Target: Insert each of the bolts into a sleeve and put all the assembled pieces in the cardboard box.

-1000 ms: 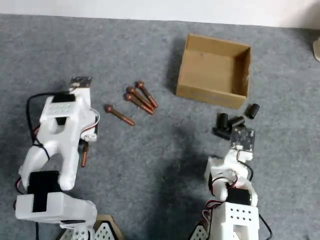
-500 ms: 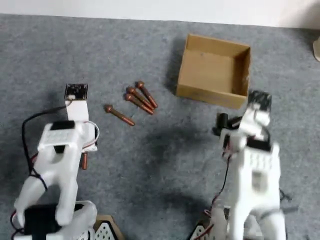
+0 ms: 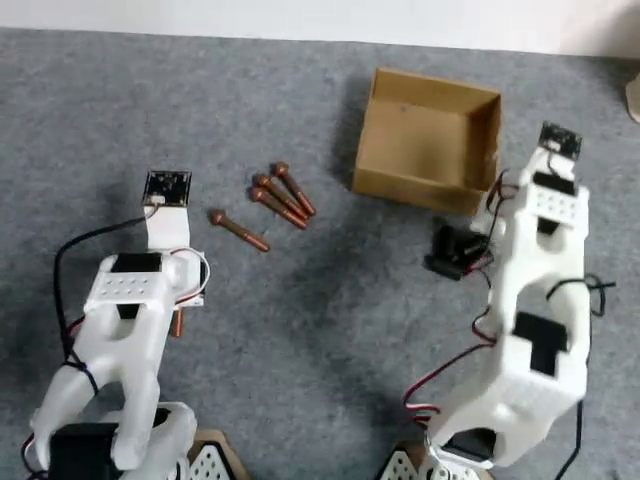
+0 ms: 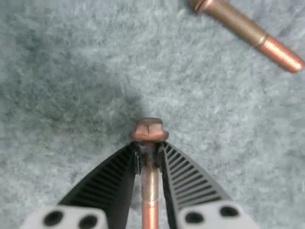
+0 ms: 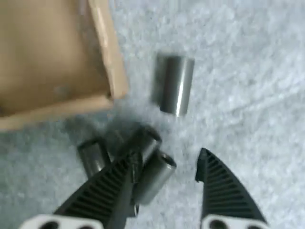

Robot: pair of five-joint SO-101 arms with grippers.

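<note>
My left gripper (image 4: pixel 150 145) is shut on a copper bolt (image 4: pixel 149 130), its head poking out past the fingertips just above the grey carpet. In the high view that bolt (image 3: pixel 177 322) peeks out beside the left arm. A loose bolt (image 3: pixel 238 230) lies nearby, with three more bolts (image 3: pixel 283 194) beyond it. My right gripper (image 5: pixel 166 160) is open, hovering over a cluster of dark sleeves (image 5: pixel 143 157); one sleeve (image 5: pixel 174 85) lies apart. The cardboard box (image 3: pixel 430 140) stands just past the sleeves (image 3: pixel 455 250).
The box's near corner (image 5: pixel 112 81) is close to the right gripper's fingers. Grey carpet covers the whole table, with open room between the two arms. A pale object (image 3: pixel 632 98) sits at the far right edge.
The right arm has swung out from its folded pose toward the box and now stands over the sleeves. The left arm shifted slightly, still holding its bolt.
</note>
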